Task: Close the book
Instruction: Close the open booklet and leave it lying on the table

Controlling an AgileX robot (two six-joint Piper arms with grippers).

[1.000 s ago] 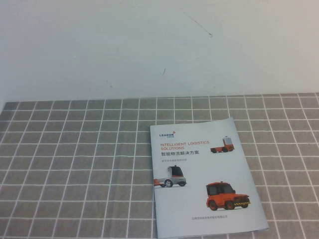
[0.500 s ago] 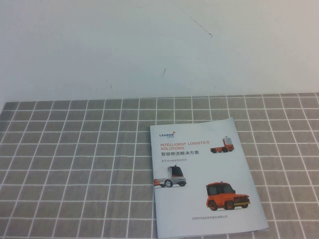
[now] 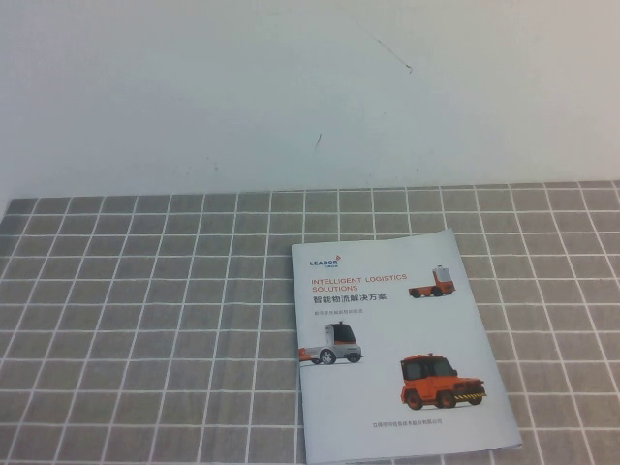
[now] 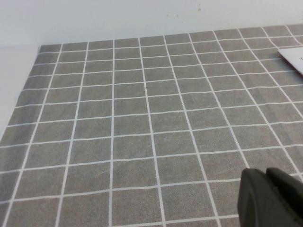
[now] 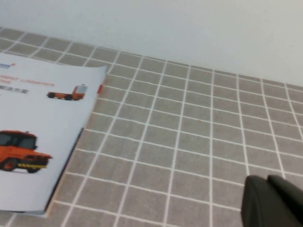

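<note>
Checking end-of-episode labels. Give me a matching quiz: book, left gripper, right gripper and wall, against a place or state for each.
Things:
1. book
2. left gripper
3. right gripper
4. wall

Places or states:
A. plain white, behind the checked cloth
B. over bare cloth, only a corner of the book in its camera
C. closed, cover up, flat on the cloth
D. over cloth beside the book, the cover's orange truck in its camera

Pairs: 1-C, 2-B, 3-D, 4-A

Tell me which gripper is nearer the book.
Right, likely. The right gripper hangs beside the book, not touching; the left gripper is farther off, seeing only its corner.
</note>
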